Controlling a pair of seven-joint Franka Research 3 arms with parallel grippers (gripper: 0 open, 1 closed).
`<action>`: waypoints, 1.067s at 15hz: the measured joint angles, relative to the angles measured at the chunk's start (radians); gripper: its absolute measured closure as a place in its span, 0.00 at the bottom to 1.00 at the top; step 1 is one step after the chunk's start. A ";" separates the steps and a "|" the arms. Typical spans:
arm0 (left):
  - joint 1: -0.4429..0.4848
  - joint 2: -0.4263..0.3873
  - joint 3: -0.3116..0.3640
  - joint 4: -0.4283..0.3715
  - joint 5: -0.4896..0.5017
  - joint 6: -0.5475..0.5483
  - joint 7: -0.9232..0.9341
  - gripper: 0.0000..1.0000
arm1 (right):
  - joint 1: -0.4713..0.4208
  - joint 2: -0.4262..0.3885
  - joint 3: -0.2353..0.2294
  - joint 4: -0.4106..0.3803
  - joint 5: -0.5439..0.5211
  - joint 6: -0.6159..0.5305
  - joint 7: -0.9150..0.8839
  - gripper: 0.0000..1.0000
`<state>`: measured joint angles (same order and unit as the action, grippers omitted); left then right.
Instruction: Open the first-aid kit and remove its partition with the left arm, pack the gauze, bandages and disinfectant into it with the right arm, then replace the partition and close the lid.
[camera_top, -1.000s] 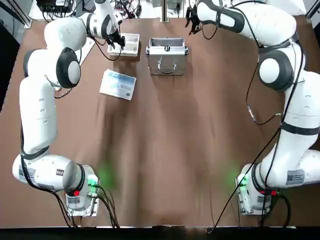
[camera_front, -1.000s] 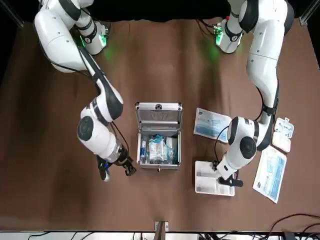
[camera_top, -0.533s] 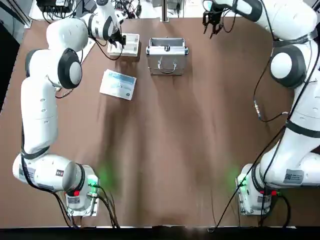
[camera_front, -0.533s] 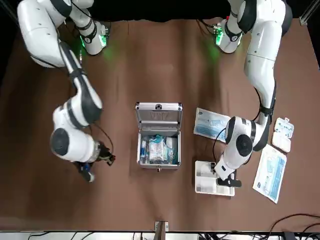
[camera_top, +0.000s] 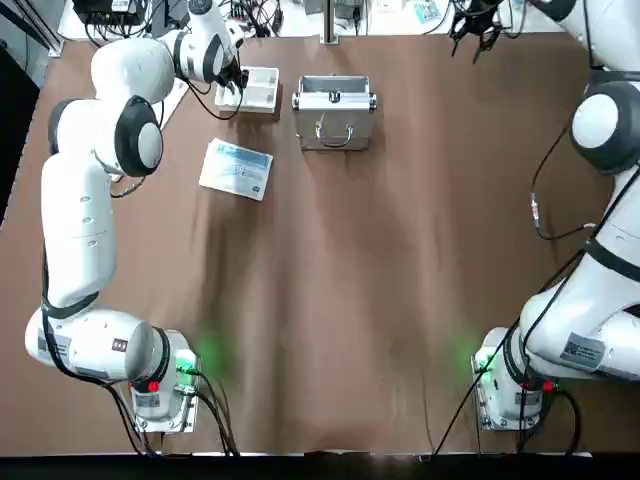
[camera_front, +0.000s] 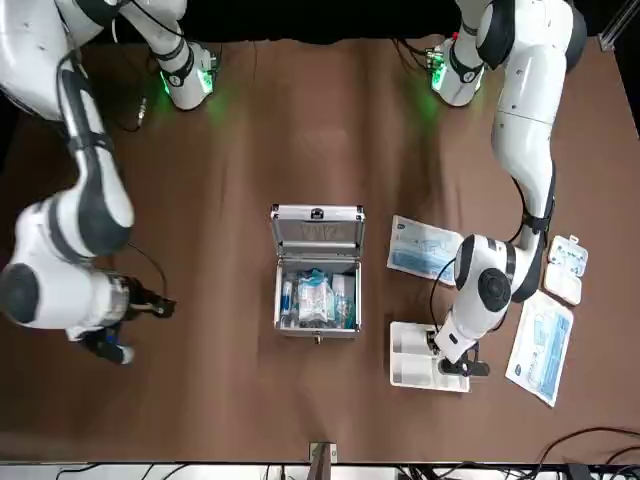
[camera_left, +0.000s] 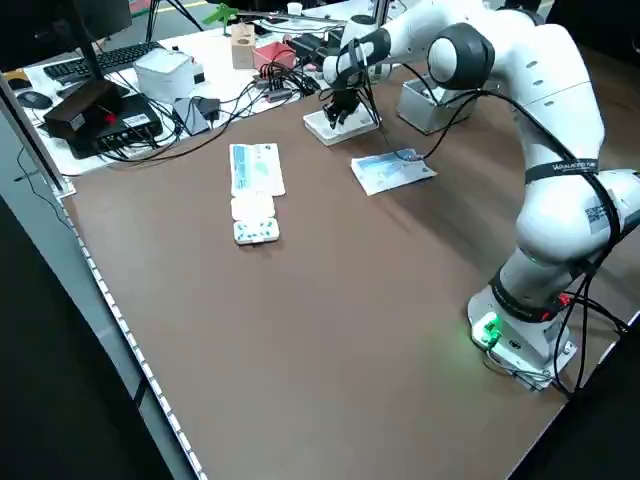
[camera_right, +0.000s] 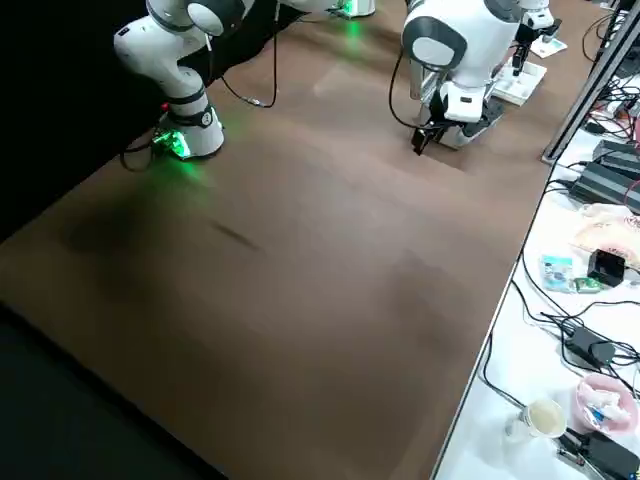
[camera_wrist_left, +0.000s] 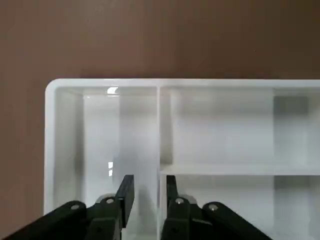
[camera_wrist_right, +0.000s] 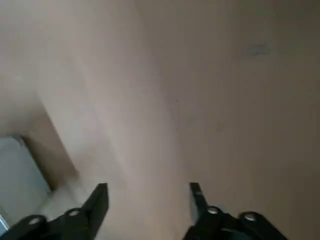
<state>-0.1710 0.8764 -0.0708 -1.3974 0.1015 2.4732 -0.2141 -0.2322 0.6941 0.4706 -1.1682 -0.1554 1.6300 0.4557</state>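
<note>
The left gripper is down on the partition, its two fingers still open around the tray's thin middle wall, one on each side of it. The partition lies flat on the table, just beside the kit on the robot's left and apart from it. In the wrist view its pale compartments hold nothing, and a cross wall meets the middle wall just past the fingertips.

The kit stands near the table's far edge with its lid swung up and back toward the robot; the top view shows the lid's outer face with the wire handle. Inside the kit lie packed supplies: a clear packet with blue print in the middle, a slim white item along each side. Which of these is the disinfectant cannot be told.

The right gripper hangs in the air well to the robot's right of the kit, at the far edge of the table, its fingers spread wide and holding nothing.

On the robot's left of the kit, nearer the robot than the partition, lies a blue-white packet. Farther out on that side lie a long packet and a small blister pack.
</note>
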 joint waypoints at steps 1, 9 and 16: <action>-0.001 0.002 0.000 -0.004 0.000 0.014 -0.011 0.67 | -0.022 -0.012 0.000 0.000 0.000 -0.026 -0.052 0.15; -0.001 0.006 0.000 -0.054 0.002 0.110 -0.036 0.97 | -0.110 -0.094 0.000 0.000 0.000 -0.118 -0.242 0.01; 0.015 -0.086 -0.001 -0.002 0.002 -0.163 -0.038 0.97 | -0.134 -0.170 0.000 0.000 0.000 -0.216 -0.371 0.01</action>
<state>-0.1559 0.7906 -0.0715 -1.3995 0.1034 2.3098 -0.2521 -0.3663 0.5239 0.4702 -1.1685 -0.1553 1.4143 0.0851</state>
